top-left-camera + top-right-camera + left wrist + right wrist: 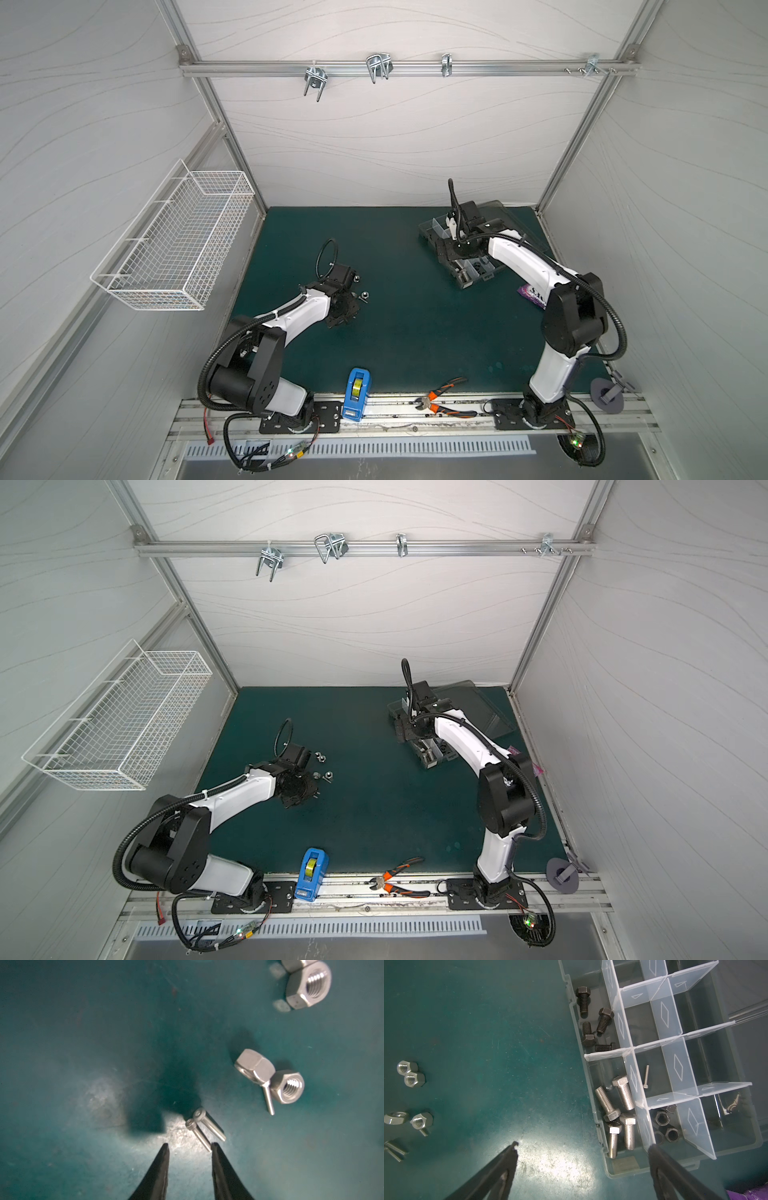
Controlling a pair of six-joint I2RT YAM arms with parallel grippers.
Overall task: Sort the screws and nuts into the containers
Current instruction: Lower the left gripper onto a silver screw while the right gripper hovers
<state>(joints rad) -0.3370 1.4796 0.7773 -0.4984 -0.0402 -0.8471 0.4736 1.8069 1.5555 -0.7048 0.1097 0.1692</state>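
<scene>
On the green mat lie two thin silver screws (pixel 198 1132) (pixel 209 1126), side by side. My left gripper (pixel 190 1145) hovers just short of them, open, with nothing between its fingers. One fingertip (pixel 215 1147) hovers above the nearer screw's point. Beyond them sit silver nuts (pixel 254 1067) (pixel 287 1086), a third thin screw (pixel 269 1101) and another nut (pixel 307 985). The containers are compartments of a clear organizer box (pixel 593 1088). They hold black bolts (pixel 588 1022), silver hex bolts (pixel 618 1109), one thin screw (pixel 646 1076) and black nuts (pixel 664 1124). My right gripper (pixel 583 1146) hangs wide open over the box's near edge.
A white wire basket (pixel 174 245) hangs on the left wall. A blue tape dispenser (pixel 355 395) and orange-handled pliers (pixel 444 401) lie at the front edge. A purple packet (pixel 532 297) lies beside the box. The box's lid (pixel 478 704) lies open behind it.
</scene>
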